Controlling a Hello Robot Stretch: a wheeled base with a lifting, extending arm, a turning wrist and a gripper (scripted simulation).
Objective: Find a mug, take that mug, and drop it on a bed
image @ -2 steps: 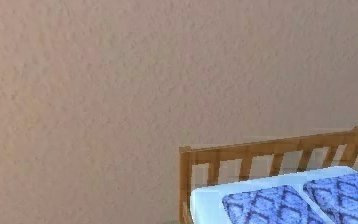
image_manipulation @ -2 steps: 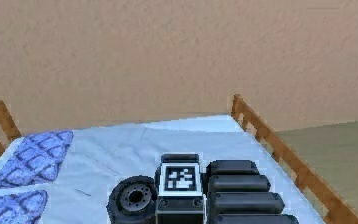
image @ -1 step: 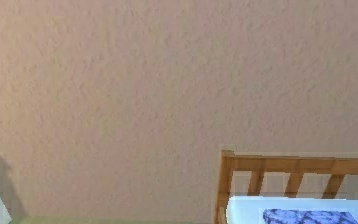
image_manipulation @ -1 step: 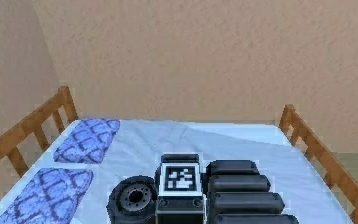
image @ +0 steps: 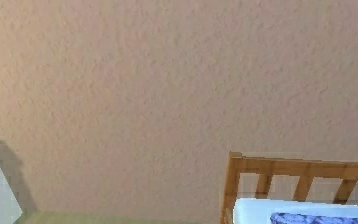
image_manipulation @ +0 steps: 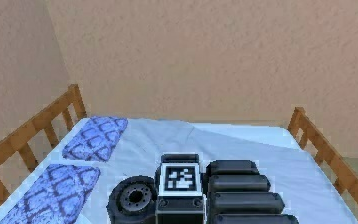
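A bed (image_manipulation: 217,145) with a pale sheet lies across the arm side view, with two blue patterned pillows (image_manipulation: 95,137) at its left end by a wooden slatted headboard (image_manipulation: 37,125). The dark arm (image_manipulation: 242,195) reaches up from the bottom edge over the sheet, with a white marked square (image_manipulation: 180,178) at its end. Left of that square is the gripper's dark round body (image_manipulation: 137,200), low over the bed. Its far end is hard to make out, so I cannot tell whether it holds anything. The headboard (image: 287,180) and a corner of the bed (image: 307,212) also appear at the forward view's lower right.
A plain tan wall (image: 167,90) stands close ahead in the forward view, with a strip of greenish floor (image: 107,217) at its foot. A wooden footboard (image_manipulation: 322,150) closes the bed's right end. Tan walls (image_manipulation: 207,50) run behind the bed.
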